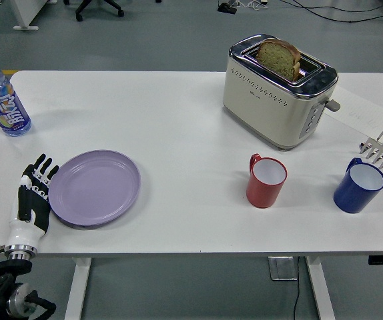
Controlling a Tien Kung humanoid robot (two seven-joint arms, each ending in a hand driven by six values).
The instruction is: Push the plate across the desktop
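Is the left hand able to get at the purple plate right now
Probably yes. The left hand sits right at the purple plate's left rim, fingers straight, with nothing between them; the bottle stands farther back, out of the way.

Grey floor point(165, 40) behind the white table point(178, 120); chair base point(98, 7).

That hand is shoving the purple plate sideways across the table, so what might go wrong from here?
The left hand presses flat against the purple plate's left rim with its fingers straight, so the plate might pivot or slip off the fingers instead of sliding straight. Further right stands the red mug, in the plate's path; a long push may knock it. The plate also sits near the table's front edge, so a skewed push might send it over.
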